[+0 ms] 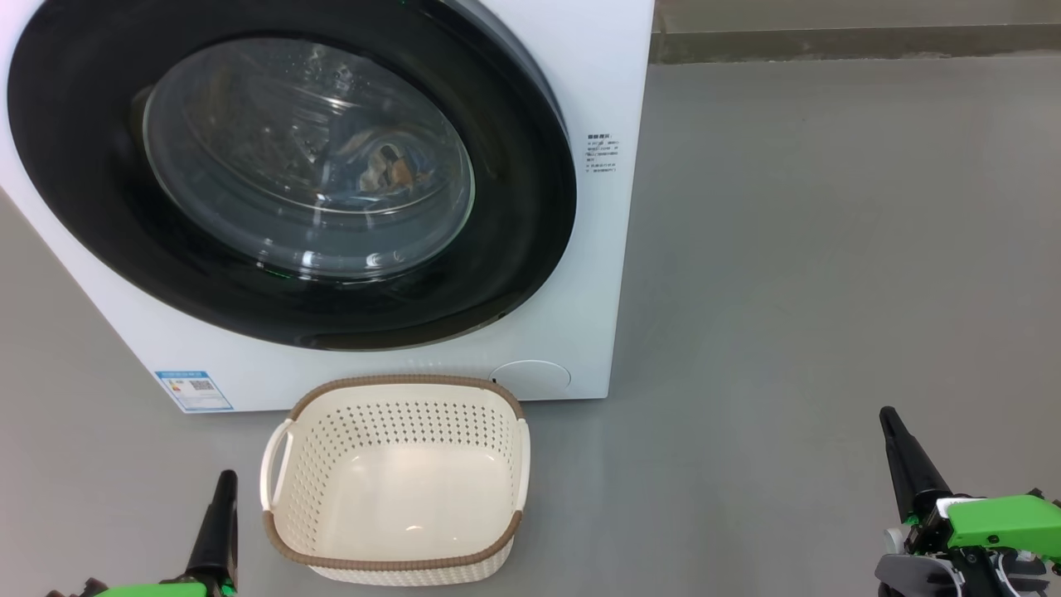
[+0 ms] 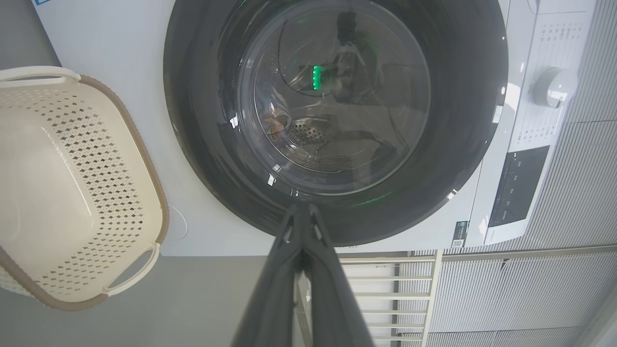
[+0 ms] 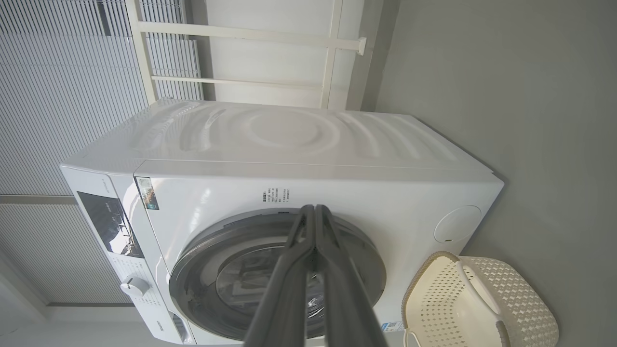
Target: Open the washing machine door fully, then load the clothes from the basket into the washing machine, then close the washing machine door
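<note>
The left hand [image 1: 225,479], lower left, and the right hand [image 1: 890,417], lower right, are both clenched on nothing. Between them the basket [image 1: 398,424] sits empty before the washing machine [image 1: 601,91]. The clothes [image 1: 384,170] show through the washing machine door [image 1: 518,249], which looks closed. The last step seems done; I'd only confirm it has shut tight.
</note>
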You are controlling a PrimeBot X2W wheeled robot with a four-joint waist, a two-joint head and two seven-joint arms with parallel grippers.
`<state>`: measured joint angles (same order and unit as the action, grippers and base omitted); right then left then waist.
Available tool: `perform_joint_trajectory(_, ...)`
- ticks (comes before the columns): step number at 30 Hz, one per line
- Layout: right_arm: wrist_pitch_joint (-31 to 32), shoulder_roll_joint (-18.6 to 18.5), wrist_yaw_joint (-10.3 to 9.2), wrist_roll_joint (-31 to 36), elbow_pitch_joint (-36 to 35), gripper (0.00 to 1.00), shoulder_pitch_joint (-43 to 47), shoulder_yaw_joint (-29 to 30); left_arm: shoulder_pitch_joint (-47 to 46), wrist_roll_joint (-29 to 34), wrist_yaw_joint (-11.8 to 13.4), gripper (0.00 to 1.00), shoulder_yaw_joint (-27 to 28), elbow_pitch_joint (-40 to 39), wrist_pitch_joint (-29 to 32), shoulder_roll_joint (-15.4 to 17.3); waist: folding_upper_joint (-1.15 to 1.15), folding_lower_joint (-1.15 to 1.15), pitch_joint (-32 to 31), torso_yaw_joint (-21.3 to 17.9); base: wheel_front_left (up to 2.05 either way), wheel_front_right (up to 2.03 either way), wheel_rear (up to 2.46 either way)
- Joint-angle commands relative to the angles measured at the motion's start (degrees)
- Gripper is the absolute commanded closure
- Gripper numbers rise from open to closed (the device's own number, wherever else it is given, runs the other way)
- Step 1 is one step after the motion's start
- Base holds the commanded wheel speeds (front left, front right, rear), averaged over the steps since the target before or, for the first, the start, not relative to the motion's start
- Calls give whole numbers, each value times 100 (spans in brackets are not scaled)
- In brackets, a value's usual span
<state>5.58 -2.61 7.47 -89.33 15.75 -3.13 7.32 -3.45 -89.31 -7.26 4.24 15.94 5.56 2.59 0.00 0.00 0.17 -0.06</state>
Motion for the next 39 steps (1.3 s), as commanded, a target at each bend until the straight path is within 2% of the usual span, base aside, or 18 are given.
perform_joint_trajectory(1, 54, -41, 2, -150, -170, 100, -293, -89, -259, -147, -23, 100, 211, -182, 53, 47, 0, 0, 0, 2, 0, 0, 0)
perform_joint_trajectory(4, 96, -27, 2, -279, -172, 100, -306, -74, -274, -283, -23, 100, 232, -190, 95, 29, 0, 0, 1, 6, 0, 0, 0)
perform_joint_trajectory(39, 96, -27, 2, -279, -172, 100, -306, -74, -274, -284, -23, 100, 230, -190, 93, 29, 0, 0, 1, 6, 0, 0, 0)
